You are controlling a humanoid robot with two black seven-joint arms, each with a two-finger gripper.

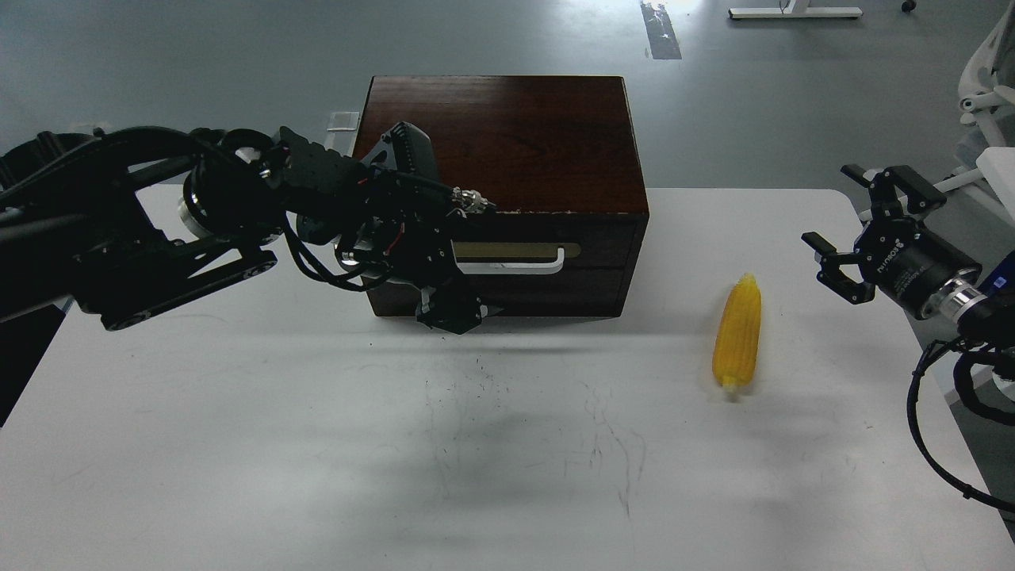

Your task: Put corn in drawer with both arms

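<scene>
Table [317, 476] fills the near part of the view, white and scuffed with faint dark marks, and nothing lies on its front half. Farther in, to the right, the corn [737, 339] lies flat on the tabletop, lengthwise away from me with its tapered tip pointing to the far side, well apart from the box and untouched.

Just beyond the corn, at the table's right edge, the right gripper [852, 230] hangs above the surface with its fingers spread wide and nothing between them; it is near the cob but not over it.

On the left, the left gripper [452, 305] is still moving in the air short of the front of the drawer [555, 274], near the left end of the white handle [515, 262]. Its fingers are dark, so I cannot tell how far open they are or whether they have hold of the bar.

Drawer front looks flush with the dark wooden box [507, 135], so it appears shut. My judgement: the opening step is in hand. The next move calls for a firm hold on the handle and a straight pull toward me, then the right arm can pick up the corn.

Behind the table, grey floor [238, 47] and part of a white chair [983, 79] at the right; neither stands in the way.
</scene>
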